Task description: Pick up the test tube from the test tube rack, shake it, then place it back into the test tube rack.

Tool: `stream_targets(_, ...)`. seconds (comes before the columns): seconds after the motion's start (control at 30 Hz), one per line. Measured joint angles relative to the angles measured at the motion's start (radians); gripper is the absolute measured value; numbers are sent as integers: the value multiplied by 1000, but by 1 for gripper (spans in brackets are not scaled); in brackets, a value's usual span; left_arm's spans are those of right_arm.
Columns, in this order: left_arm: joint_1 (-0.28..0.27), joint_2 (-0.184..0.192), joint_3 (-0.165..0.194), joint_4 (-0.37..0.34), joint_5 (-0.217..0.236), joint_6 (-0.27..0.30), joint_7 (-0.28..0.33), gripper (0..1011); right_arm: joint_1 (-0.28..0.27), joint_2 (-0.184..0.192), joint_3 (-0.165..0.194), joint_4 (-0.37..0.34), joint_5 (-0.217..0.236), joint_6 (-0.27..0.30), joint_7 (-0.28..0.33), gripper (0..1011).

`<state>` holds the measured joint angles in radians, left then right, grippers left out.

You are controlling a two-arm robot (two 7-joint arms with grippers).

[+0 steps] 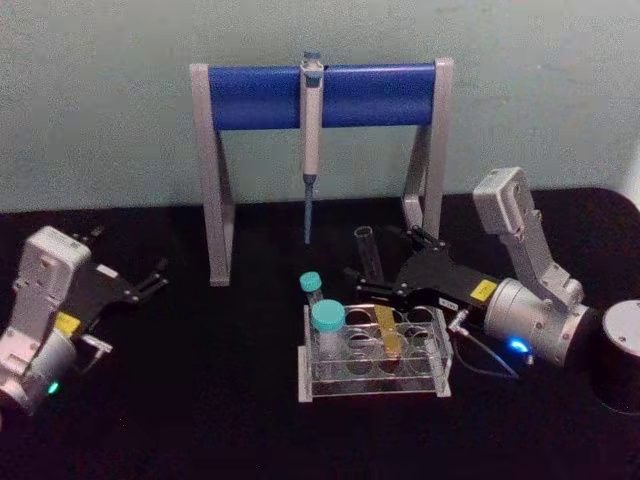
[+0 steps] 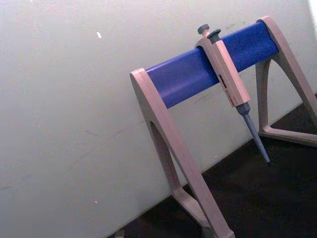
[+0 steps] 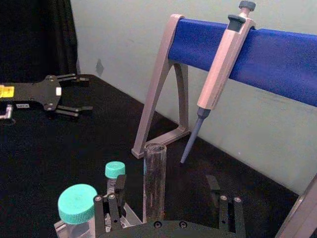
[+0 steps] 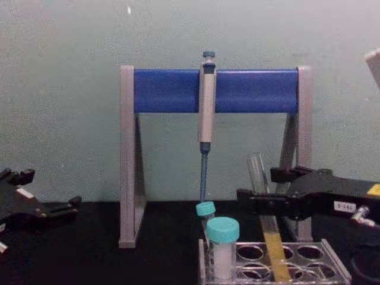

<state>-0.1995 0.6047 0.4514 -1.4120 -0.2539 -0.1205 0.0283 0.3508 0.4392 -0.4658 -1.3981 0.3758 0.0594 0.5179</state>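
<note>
Well left of the test tube rack point(image 1: 372, 388) we see the left gripper point(image 1: 157, 277) idle, its fingers spread and empty. Two teal-capped vials point(image 1: 327, 316) stand at the rack's left end. The test tube point(image 1: 384, 335) leans in a middle hole of the rack. From the rack's right side, the right gripper point(image 4: 257, 186) brackets the tube, jaws parted and clear of the glass

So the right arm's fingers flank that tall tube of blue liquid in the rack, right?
Not blue: the chest view shows yellow-orange liquid in the test tube. Otherwise right: the right gripper has its fingers either side of it, in the test tube rack.
</note>
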Motion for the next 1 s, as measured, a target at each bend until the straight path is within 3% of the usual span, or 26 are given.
stream_targets(1.0,0,0,0,0,0,0,0,1001,3,-3,1,2,-4,-1,-4,1000)
